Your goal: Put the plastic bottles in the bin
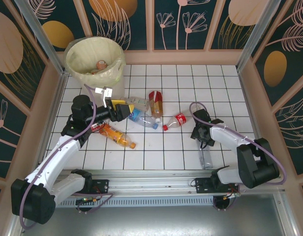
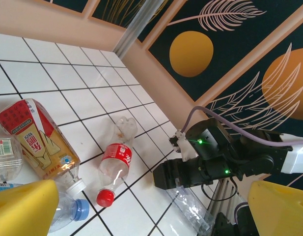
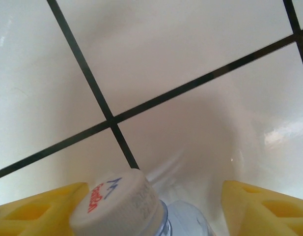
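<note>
White tiled floor (image 1: 190,78), dark floral walls (image 1: 185,19)

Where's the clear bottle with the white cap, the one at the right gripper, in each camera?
Top external: the clear bottle lies near right on the table, cap end at the right gripper.
Left wrist: its clear body lies bottom right, under the black arm.
Right wrist: bottom centre, its white cap between the yellow fingers.
Shared landmark: the table's dark grid lines.

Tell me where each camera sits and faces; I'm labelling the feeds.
Top external: above and behind the bases, looking down on table, bin, both arms.
Left wrist: on the left arm, facing the right arm; own yellow fingers at bottom corners.
Right wrist: straight down on a white-capped bottle between its fingers.
Shared: top and left wrist views both hold the red-labelled bottle.
</note>
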{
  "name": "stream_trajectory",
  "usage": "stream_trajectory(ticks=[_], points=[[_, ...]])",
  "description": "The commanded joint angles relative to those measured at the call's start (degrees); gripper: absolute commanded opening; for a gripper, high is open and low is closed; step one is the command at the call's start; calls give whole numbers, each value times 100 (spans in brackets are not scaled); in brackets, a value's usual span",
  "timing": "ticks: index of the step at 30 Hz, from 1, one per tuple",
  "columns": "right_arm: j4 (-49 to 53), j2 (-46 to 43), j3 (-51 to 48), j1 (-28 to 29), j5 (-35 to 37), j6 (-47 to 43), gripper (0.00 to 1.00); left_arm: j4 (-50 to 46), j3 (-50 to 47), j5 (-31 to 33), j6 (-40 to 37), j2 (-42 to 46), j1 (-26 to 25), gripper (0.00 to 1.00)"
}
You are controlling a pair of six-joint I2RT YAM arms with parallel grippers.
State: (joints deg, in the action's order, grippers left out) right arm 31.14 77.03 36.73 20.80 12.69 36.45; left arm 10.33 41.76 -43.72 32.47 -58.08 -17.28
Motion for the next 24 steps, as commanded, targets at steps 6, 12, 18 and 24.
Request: stream_trajectory(ticks=[6, 12, 18, 24], points=[[-864, 109, 190, 110, -316, 85, 61, 126, -17, -62, 1, 60, -38, 99], [-1162, 3, 338, 418, -257, -117, 82, 79, -3, -44, -19, 52, -43, 99], [-525, -57, 416, 967, -55, -460, 95, 69, 43, -102, 5, 52, -35, 99], [-73, -294, 343, 1649, -287, -555, 95, 57, 45, -110, 14, 38, -40, 99]])
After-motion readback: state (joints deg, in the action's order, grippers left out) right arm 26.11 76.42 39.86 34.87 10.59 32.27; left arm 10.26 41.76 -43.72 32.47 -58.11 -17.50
